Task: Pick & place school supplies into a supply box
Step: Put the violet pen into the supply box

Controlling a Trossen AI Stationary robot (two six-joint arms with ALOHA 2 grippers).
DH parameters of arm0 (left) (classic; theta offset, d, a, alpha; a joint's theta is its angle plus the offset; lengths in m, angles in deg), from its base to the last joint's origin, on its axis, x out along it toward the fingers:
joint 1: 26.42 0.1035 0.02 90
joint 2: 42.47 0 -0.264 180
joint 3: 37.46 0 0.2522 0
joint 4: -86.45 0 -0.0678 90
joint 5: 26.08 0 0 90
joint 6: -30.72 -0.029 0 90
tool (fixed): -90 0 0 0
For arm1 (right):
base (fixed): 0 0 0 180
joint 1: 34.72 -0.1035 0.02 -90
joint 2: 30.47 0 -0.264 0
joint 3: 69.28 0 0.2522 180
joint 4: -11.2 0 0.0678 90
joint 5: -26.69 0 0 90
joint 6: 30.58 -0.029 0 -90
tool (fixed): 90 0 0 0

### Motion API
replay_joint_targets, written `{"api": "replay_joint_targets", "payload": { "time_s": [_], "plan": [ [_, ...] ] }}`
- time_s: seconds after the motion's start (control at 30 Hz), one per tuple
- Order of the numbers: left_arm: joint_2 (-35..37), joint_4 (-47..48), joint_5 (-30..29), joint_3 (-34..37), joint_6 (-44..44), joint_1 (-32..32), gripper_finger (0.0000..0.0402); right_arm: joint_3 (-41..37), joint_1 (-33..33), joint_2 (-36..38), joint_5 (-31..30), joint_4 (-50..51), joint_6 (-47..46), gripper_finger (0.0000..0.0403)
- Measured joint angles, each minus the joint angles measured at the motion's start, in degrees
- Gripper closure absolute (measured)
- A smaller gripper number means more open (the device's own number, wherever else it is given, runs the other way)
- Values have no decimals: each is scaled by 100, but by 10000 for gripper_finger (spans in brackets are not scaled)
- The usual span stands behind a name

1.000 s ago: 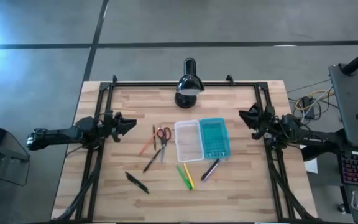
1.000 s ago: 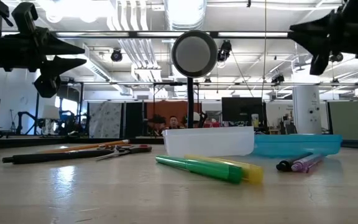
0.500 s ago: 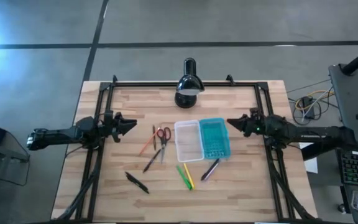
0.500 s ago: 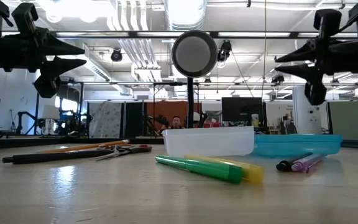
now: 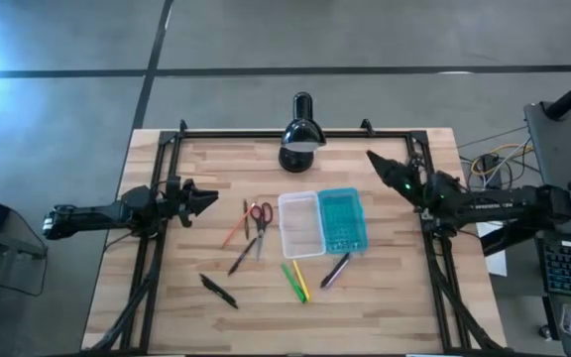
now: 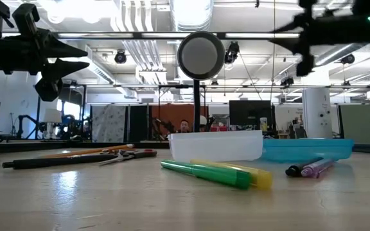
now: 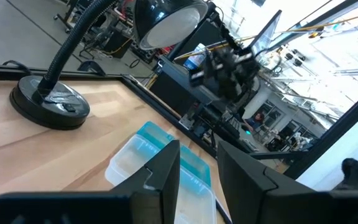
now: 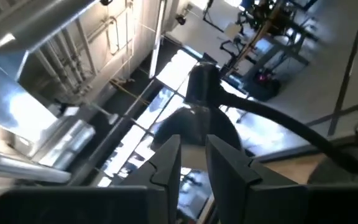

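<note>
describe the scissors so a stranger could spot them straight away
Start at the open supply box in the middle of the table. Left of its clear tray lies a loose cluster of pens; the scissors lie among them, the only item with red loop handles.

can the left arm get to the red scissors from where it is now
Probably yes. The left gripper hangs above the table's left side, with only pens between it and the red scissors. An orange pen and a black pen lie close beside them, so the pick could nudge those.

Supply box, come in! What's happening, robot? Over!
Left gripper and right gripper open, empty, above table. Supply box open, nothing inside. Scissors, pens untouched. Path clear.
</note>
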Motion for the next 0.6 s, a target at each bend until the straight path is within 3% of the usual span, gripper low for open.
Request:
{"api": "replay_joint_targets", "payload": {
  "time_s": [0.13,0.2,0.33,0.4,0.6],
  "plan": [
    [1,2,0,-2,1,-1,310,1325,-2,-939,-243,731,596,335],
    [2,4,0,0,0,-2,310,1968,45,-1421,20,1557,614,335],
    [2,4,0,-1,0,-2,310,3083,348,-2298,1433,4502,-76,335],
    [2,6,0,0,1,-2,310,3511,356,-2689,1543,5743,-304,335],
    [2,6,0,-2,2,-2,310,4386,-251,-3218,2008,8520,272,307]
  ]
}}
